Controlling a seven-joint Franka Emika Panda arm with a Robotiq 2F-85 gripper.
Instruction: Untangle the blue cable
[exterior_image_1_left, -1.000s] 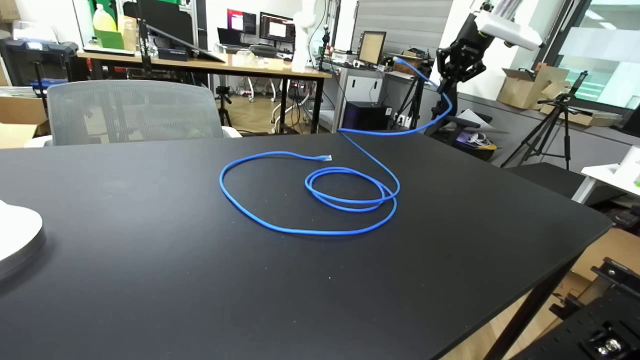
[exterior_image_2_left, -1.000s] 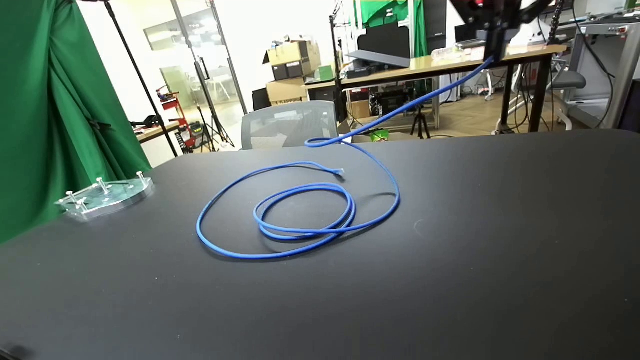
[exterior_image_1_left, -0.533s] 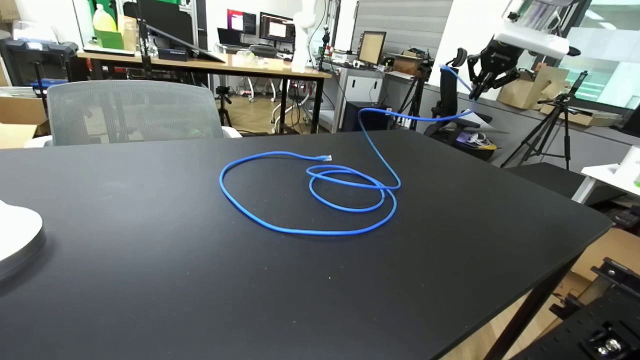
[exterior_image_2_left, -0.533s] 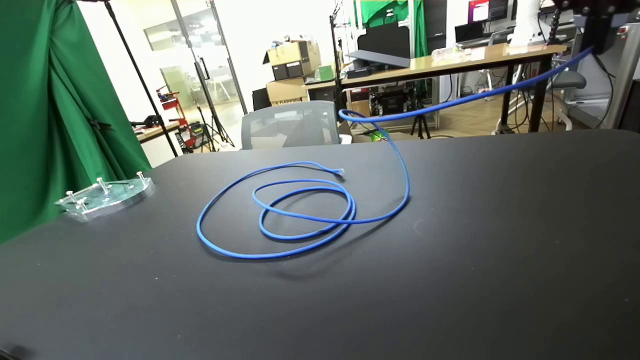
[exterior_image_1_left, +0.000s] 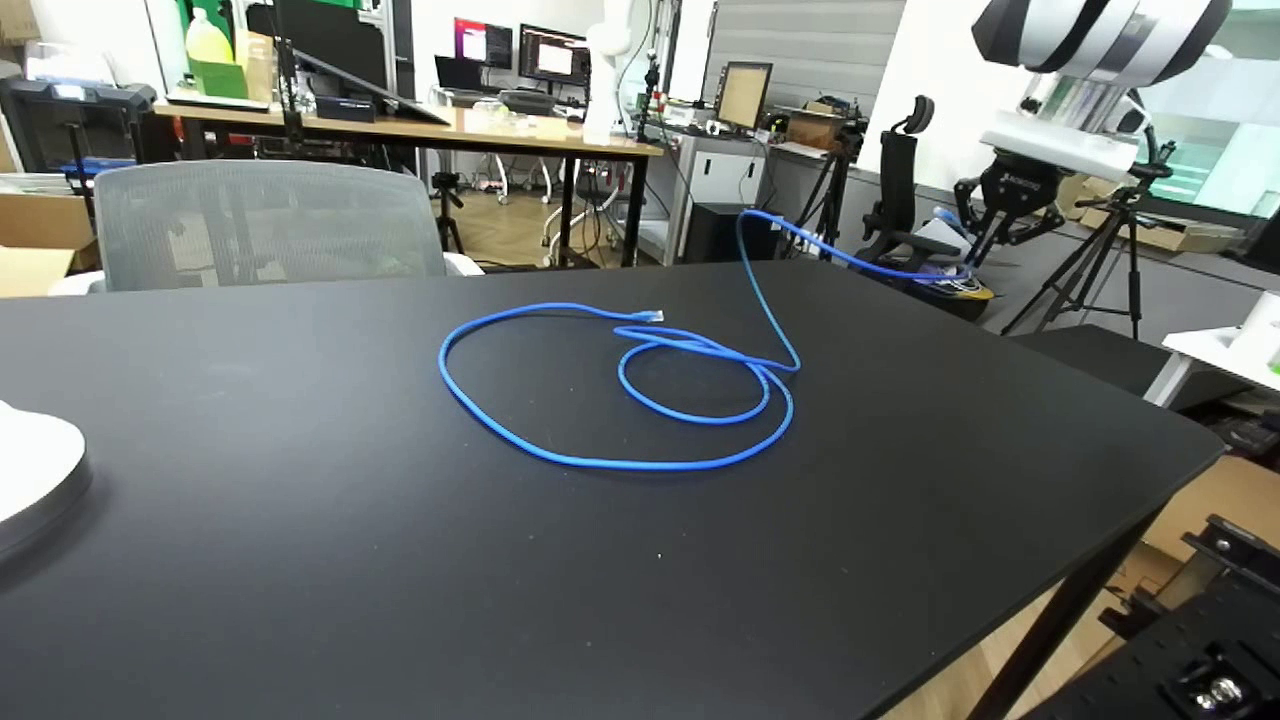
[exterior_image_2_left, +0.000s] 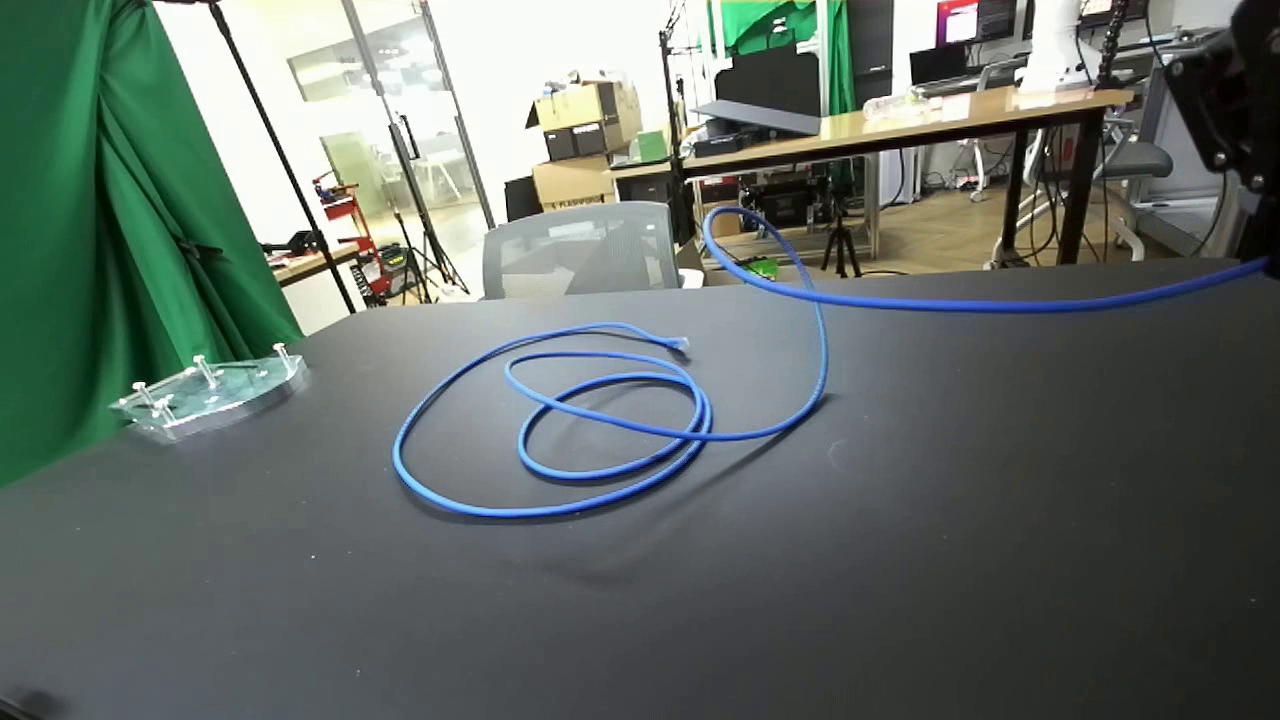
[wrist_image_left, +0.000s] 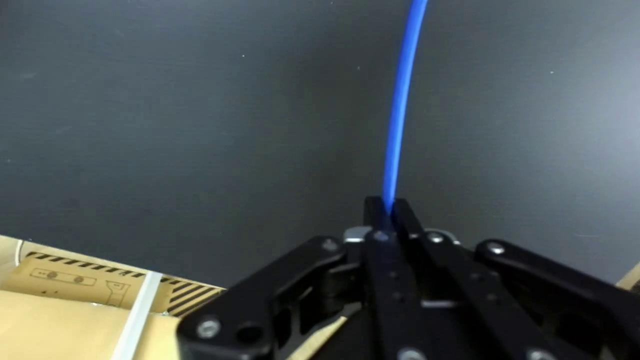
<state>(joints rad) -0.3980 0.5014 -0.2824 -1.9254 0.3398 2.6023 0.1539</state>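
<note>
The blue cable (exterior_image_1_left: 650, 465) lies on the black table in an outer curve and overlapping inner loops, also seen in an exterior view (exterior_image_2_left: 540, 513). One plug (exterior_image_1_left: 650, 316) rests on the table at the far side of the coil. From the loops, the cable rises into an arch and runs right to my gripper (exterior_image_1_left: 978, 258). The gripper is shut on the cable, above the table's far right side. In the wrist view the cable (wrist_image_left: 400, 100) runs straight out from between the fingertips (wrist_image_left: 389, 205). A short blue stretch shows behind the gripper; the other plug cannot be made out.
The black table (exterior_image_1_left: 400, 570) has its right edge near the gripper. A white rounded object (exterior_image_1_left: 40, 465) sits at the left. A clear plate with bolts (exterior_image_2_left: 210, 395) lies on the table. A mesh chair (exterior_image_1_left: 270, 225) stands behind. A cardboard box (wrist_image_left: 65, 320) is below the edge.
My gripper has moved right and then down in both exterior views, still holding the cable. The raised stretch has followed right, and the upper inner loop has been drawn across the lower one.
</note>
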